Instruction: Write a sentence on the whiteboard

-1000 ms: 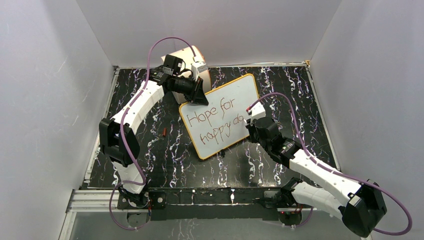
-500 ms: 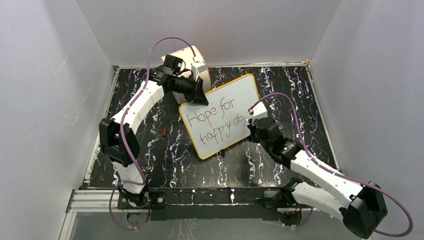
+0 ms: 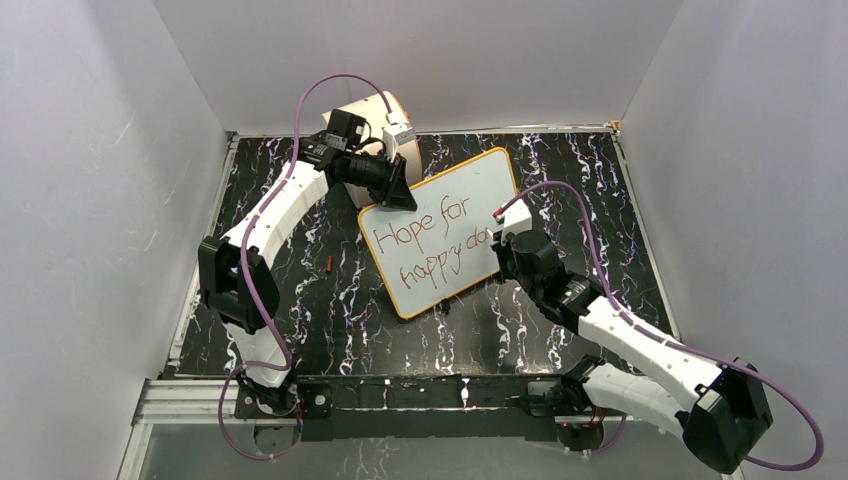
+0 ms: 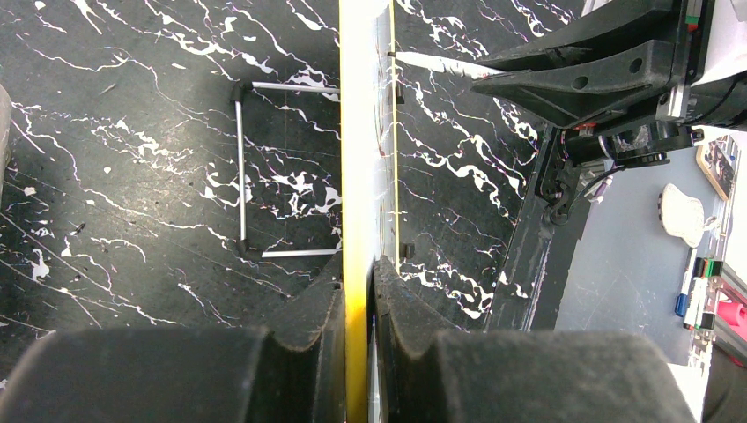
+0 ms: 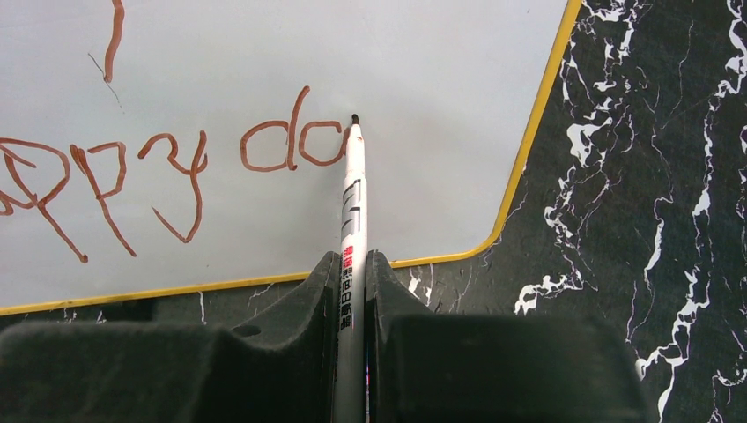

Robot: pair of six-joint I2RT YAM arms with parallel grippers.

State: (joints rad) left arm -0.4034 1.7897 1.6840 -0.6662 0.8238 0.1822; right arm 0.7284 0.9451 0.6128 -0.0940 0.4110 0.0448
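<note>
The whiteboard [image 3: 445, 200], white with an orange-tan rim, stands tilted on the dark marble table. My left gripper [image 3: 398, 190] is shut on its top left edge; in the left wrist view the rim [image 4: 354, 132] runs between the jaws [image 4: 358, 291]. The sentence [image 3: 425, 240] reads "Hope for" above "happy da" in red-brown. My right gripper [image 3: 497, 246] is shut on a white marker [image 5: 352, 211], whose tip touches the board at the top right of the "a" [image 5: 321, 145]. The board's lower right corner [image 5: 502, 229] is just right of the tip.
A cream cylinder drum [image 3: 372, 112] stands behind the left gripper. A small red-brown cap [image 3: 327, 263] lies on the table [image 3: 330, 320] left of the board. A wire stand [image 4: 242, 167] props the board from behind. Grey walls close in on three sides.
The right gripper has shifted slightly while the marker added to the "a" after "d". The left arm and board have not moved.
</note>
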